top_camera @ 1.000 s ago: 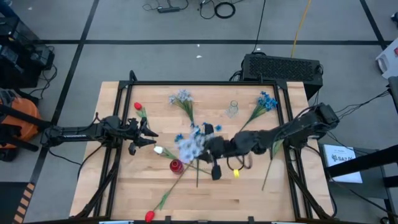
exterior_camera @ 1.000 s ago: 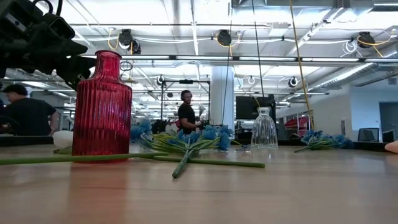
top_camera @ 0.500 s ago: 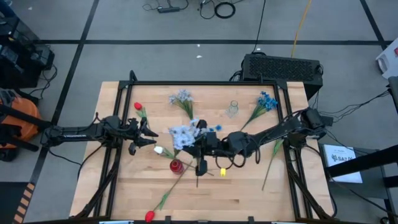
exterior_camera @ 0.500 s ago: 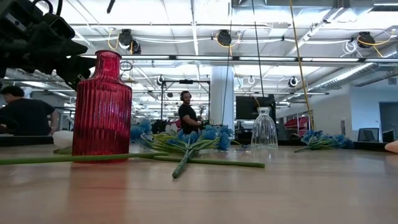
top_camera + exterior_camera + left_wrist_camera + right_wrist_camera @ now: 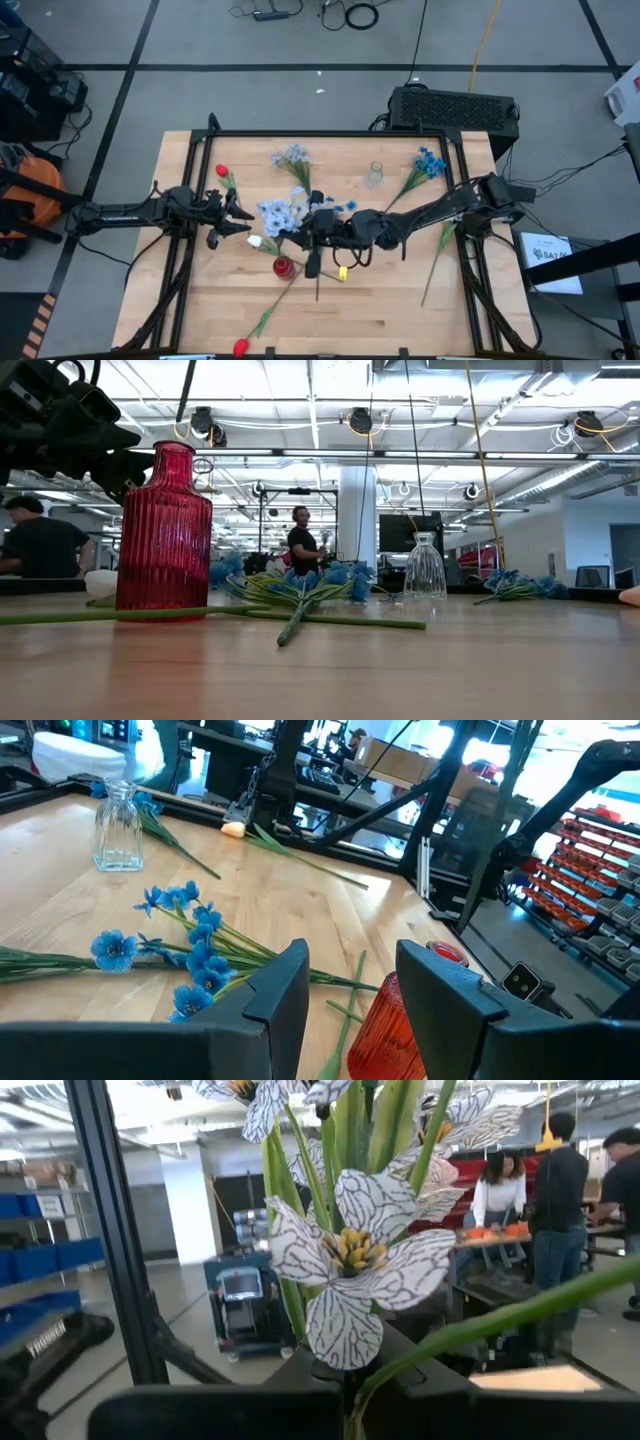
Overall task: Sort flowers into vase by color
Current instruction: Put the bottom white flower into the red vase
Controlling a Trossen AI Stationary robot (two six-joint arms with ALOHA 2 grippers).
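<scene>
**Getting the pale flowers into the right vase**

While the right gripper [image 5: 312, 232] holds the pale blue-white flowers [image 5: 281, 214] tight, shut on the stems, near table middle, best to go slow. Just at 6 o'clock of the bunch: the red vase [image 5: 284, 266]. Wrong color there, probably. Better the clear vase [image 5: 374, 176], off at 2 o'clock. Keep stems pointing down, drop in gently. Left gripper [image 5: 238, 221] waiting at 9 o'clock, jaws part open, holding nothing.

A wooden counter [image 5: 390, 300] stands on a grey floor [image 5: 300, 90]. A black box [image 5: 455, 108] sits behind its far right corner. People [image 5: 301, 545] work in the room beyond.
</scene>
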